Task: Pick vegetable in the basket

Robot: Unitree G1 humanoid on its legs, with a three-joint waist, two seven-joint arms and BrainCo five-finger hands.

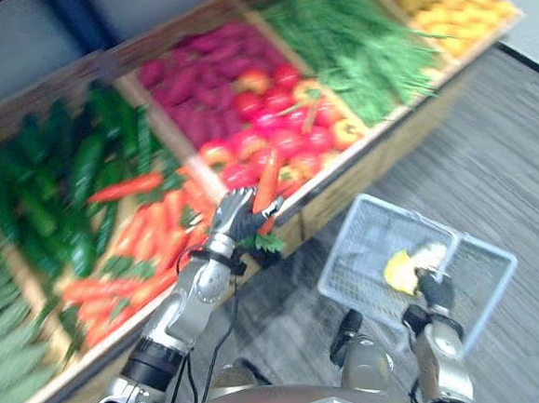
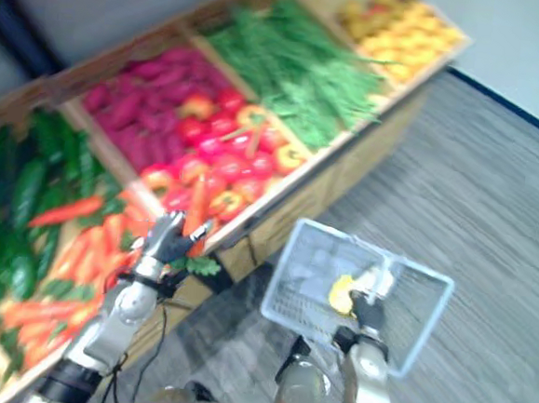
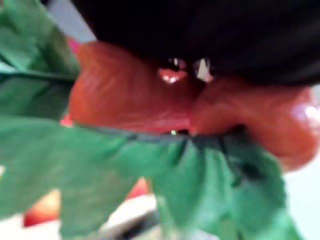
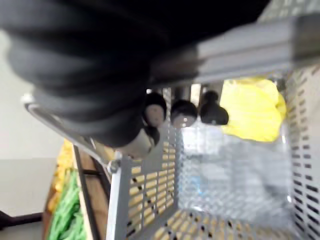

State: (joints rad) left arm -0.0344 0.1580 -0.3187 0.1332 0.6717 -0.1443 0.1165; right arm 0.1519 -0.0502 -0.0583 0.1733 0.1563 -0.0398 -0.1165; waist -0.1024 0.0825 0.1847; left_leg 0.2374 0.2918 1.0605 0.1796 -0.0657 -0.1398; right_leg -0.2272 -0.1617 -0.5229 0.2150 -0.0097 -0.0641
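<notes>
At the front edge of the wooden stand (image 1: 391, 141): left hand (image 1: 236, 216) curled round a carrot (image 1: 267, 185), held just past the carrot bin (image 1: 140, 238)
Carrot axis: near upright; tip up; green leaves (image 1: 266, 242) hanging below the fist
Right hand (image 1: 435, 291): wrapped round the handle (image 4: 240, 50) of a light blue-grey plastic basket (image 1: 345, 254); yellow piece of produce (image 1: 399, 271) already inside
Key relation: basket to the carrot's right and lower, well apart; probable next move, carrying across and letting go over the open top

Finding: no text, label, brand mark, number or sign can be read in any view. None is legible on the wooden display stand (image 1: 377, 159), the plastic basket (image 1: 368, 256) or the carrot (image 1: 266, 183).
</notes>
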